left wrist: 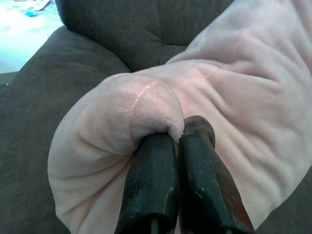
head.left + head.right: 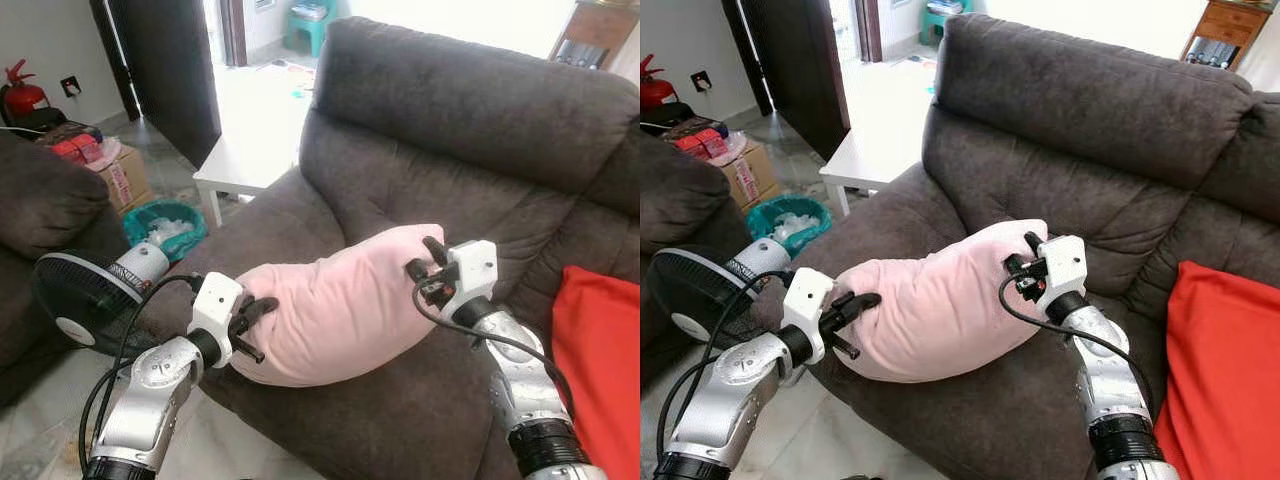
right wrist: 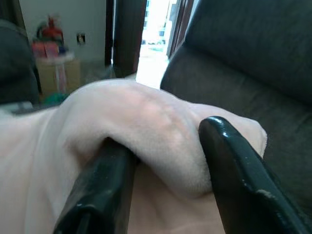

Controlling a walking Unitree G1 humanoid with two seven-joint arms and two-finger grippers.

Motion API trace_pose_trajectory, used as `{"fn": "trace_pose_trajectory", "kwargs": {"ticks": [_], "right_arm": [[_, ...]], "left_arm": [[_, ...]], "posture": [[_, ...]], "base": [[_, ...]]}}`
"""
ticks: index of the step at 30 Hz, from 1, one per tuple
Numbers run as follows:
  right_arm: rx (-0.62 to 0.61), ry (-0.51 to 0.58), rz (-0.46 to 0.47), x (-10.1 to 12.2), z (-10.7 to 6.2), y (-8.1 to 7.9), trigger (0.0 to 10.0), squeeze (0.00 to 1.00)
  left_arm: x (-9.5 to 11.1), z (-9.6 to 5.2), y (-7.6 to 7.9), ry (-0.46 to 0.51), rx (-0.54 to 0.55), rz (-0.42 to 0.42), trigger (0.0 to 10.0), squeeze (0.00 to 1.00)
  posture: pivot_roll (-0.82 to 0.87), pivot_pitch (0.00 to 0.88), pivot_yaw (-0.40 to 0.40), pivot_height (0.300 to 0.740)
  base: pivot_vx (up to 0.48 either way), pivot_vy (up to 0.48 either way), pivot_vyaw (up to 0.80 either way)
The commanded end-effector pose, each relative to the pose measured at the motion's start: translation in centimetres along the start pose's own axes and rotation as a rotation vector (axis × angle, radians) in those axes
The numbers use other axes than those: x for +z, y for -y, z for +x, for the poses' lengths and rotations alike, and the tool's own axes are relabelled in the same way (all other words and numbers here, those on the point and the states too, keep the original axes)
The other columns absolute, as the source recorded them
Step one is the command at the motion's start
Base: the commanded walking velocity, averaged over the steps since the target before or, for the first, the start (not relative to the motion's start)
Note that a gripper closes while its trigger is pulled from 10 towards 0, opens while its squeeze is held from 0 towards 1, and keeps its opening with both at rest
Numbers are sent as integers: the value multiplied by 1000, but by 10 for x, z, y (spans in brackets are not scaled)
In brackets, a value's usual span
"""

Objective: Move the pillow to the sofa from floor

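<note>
red cushion point(image 2: 603, 360) at right end of seat. white side table point(image 2: 247, 160) beside armrest. black fan point(image 2: 85, 298), teal basket point(image 2: 166, 226), cardboard box point(image 2: 118, 175) on floor. red fire extinguisher point(image 2: 24, 97) against wall.

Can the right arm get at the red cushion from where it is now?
Probably not yet. The red cushion lies just beside the right arm on the sofa, nothing between, but the right gripper is shut on the pink pillow, as is the left gripper.

The red cushion point(image 2: 598, 360) is cut off at the right edge; the fan point(image 2: 82, 298) is partly hidden by the left arm.
</note>
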State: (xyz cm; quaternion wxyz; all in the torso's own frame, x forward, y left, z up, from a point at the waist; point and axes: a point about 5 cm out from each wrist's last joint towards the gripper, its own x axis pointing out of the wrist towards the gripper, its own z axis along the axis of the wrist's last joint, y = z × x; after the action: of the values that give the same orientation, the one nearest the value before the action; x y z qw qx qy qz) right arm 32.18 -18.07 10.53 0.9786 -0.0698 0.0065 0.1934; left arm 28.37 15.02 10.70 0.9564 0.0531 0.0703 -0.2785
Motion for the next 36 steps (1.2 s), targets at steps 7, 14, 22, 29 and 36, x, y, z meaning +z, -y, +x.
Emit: {"fn": "trace_pose_trajectory", "kwargs": {"ticks": [7,14,22,29,36], "right_arm": [[35,11,-32,-2,2,-8,10000,0],[30,-31,-73,-9,-7,4,10000,0],[0,-156,-202,-23,-13,17,10000,702],[-30,-198,-241,-29,-15,22,10000,0],[-210,-233,-263,-34,-24,44,10000,0]], "left_arm": [[4,6,-5,42,75,33,10000,0],[6,3,-23,58,217,51,10000,0],[4,2,-26,70,267,51,10000,0],[0,0,-30,67,310,55,10000,0],[-6,-8,-48,37,463,85,10000,0]], "posture": [[132,36,-85,740],[124,48,-90,740],[120,59,-98,740],[120,62,-100,740],[120,61,-100,740]], "base": [[0,0,0],[0,0,0],[0,0,0],[0,0,0],[0,0,0]]}}
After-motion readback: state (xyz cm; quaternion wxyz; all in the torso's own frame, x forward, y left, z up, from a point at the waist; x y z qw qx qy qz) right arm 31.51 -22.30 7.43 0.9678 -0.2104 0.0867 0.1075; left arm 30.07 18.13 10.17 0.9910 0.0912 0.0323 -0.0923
